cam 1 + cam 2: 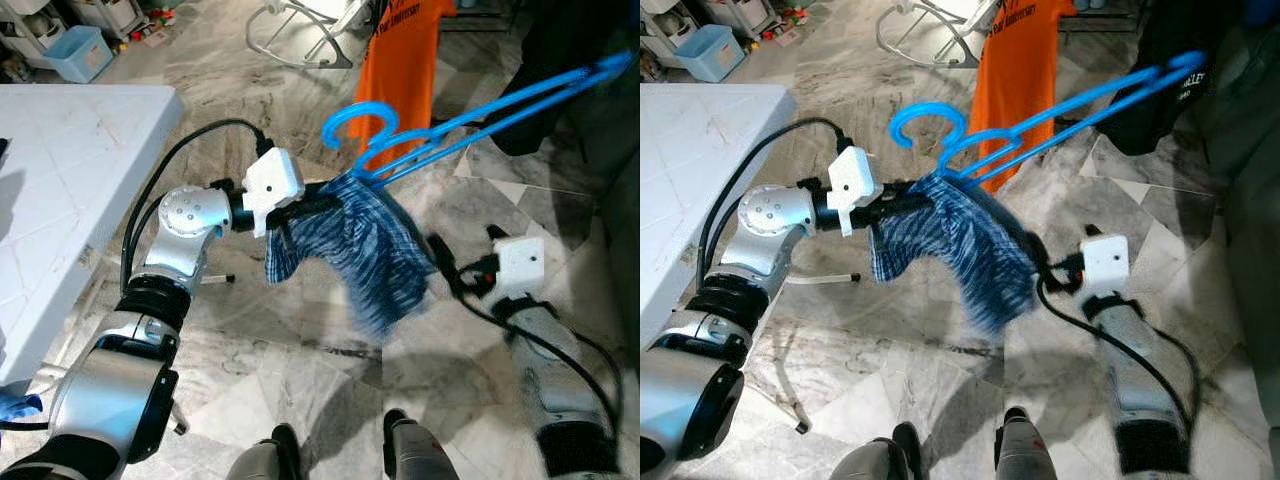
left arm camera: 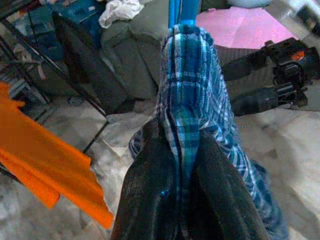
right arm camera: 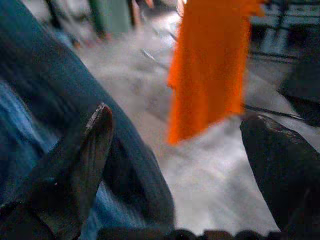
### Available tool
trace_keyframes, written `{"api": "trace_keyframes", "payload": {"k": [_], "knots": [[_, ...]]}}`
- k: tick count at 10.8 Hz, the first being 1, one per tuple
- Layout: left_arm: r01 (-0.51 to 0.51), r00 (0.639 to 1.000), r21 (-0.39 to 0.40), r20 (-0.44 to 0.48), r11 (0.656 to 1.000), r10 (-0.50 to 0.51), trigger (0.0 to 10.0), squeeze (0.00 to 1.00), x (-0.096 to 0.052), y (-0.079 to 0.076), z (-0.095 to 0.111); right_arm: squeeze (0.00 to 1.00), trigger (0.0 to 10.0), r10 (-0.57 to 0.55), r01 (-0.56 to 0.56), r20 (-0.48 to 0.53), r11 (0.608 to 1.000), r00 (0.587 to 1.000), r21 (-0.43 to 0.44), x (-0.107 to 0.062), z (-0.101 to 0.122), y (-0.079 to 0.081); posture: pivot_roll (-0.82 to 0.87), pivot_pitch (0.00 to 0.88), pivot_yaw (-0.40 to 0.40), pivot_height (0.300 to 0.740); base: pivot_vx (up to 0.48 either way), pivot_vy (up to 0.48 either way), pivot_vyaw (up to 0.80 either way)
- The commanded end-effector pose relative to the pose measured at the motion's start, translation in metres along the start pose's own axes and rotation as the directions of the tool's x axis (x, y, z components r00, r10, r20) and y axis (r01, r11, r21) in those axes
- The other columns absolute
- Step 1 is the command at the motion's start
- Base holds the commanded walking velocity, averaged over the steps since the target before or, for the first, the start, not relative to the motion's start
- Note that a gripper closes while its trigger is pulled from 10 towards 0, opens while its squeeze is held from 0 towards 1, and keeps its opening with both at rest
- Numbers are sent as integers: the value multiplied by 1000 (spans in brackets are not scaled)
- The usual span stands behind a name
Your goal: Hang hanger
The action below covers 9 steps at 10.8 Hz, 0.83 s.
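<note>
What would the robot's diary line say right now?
left gripper: shut on plaid cloth | blue hanger: in cloth | right gripper: open beside cloth

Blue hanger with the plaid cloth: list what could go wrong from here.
1. The left tool pinches the blue hanger through a fold of the plaid cloth, so the hanger may slide free.
2. The right tool is open beside the cloth, lending no support.
3. The hanger's long end nears the orange shirt and could snag.

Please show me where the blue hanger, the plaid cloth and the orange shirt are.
blue hanger (image 1: 352, 118), left eye view, on the curved hook.
plaid cloth (image 1: 365, 245), left eye view, on the middle of the hanging fabric.
orange shirt (image 1: 1022, 75), right eye view, on the front of the shirt.
</note>
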<state>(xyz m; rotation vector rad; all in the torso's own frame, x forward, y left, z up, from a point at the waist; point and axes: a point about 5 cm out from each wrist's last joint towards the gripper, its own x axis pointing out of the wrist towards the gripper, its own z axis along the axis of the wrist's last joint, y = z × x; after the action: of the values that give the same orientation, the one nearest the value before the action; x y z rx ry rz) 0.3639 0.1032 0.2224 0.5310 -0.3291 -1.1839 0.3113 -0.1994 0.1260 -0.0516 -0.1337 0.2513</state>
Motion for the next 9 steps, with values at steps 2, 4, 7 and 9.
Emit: {"api": "trace_keyframes", "payload": {"k": [2,4,7,9], "knots": [[17,1000,4,13,1000,-17,0,0,-2,-3,1,1000,10000,96,-96,1,993,995,75,-1,0,10,-331,266,157,740,0,0,0],[52,995,25,86,998,-54,0,0,4,-5,18,1000,10000,103,-97,-39,987,994,128,7,-14,17,-321,267,158,740,0,0,0],[45,979,43,198,998,-52,0,0,8,-1,46,925,10000,151,-128,-133,977,980,169,14,-35,33,-304,261,152,740,0,0,0],[45,968,58,246,997,-58,0,0,9,0,64,604,8078,65,-22,-318,990,946,139,10,-63,27,-295,254,143,740,0,0,0]]}}
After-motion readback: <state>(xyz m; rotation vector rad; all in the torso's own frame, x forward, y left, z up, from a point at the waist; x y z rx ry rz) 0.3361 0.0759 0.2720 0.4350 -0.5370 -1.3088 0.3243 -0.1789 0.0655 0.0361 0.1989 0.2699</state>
